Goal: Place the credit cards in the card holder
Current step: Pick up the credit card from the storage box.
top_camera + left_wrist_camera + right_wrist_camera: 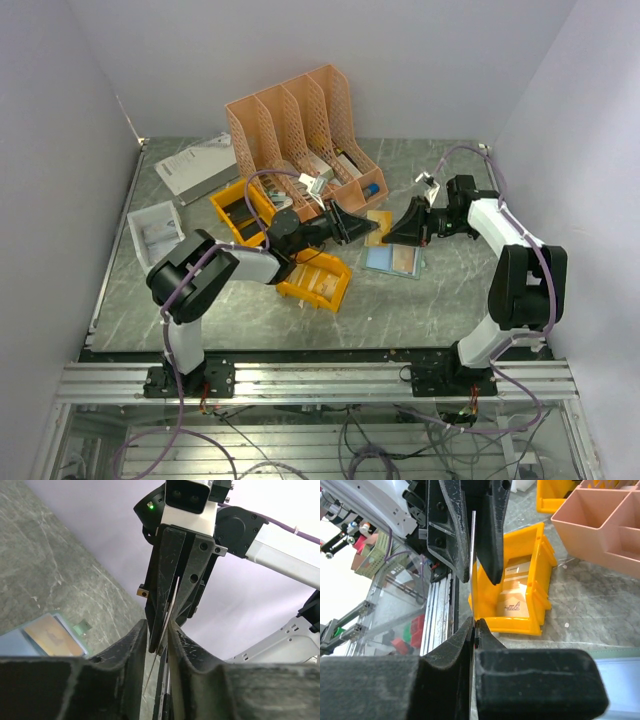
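Grey marble table (450,300); yellow bin (510,625) holds printed slips (514,602); right tool (474,625) pinches a credit card (472,540); left tool (477,577) stands parted.

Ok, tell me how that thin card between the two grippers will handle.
Edge-on, the card reads as one straight thin line, so it is probably stiff rather than floppy. That thin, it is likely very light. The right gripper pinches only one end, so it could pivot or slip if bumped.

Overhead view looks down on the table (440,300) from behind; my wrist views face each other close, sharing the card (170,602).
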Motion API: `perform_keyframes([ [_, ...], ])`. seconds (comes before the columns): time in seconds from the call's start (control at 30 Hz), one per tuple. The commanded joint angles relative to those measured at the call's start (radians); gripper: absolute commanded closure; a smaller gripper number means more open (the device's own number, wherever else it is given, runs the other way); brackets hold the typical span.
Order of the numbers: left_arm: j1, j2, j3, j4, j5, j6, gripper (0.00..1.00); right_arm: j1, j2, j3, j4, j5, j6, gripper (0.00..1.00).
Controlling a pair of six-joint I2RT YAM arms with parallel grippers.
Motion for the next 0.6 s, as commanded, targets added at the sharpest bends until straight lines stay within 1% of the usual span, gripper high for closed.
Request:
perform_keyframes([
  [0.0, 0.013, -0.037, 0.032, -0.014, 0.031, 0.060, 0.62, 0.009, 0.023, 0.043, -0.095, -0.010, -0.110, 1.00],
  [0.17, 0.075, -0.041, 0.054, -0.045, 0.165, 0.003, 0.53, 0.009, 0.030, 0.050, -0.125, 0.003, -0.150, 1.00],
  [0.27, 0.088, -0.050, 0.074, -0.090, 0.228, 0.016, 0.51, 0.012, 0.035, 0.052, -0.130, 0.014, -0.156, 1.00],
  [0.43, 0.091, -0.077, 0.109, -0.206, 0.273, 0.083, 0.53, 0.019, 0.044, 0.054, -0.131, 0.022, -0.159, 1.00],
  [0.57, 0.090, -0.092, 0.149, -0.326, 0.290, 0.138, 0.59, 0.029, 0.050, 0.057, -0.133, 0.031, -0.162, 1.00],
])
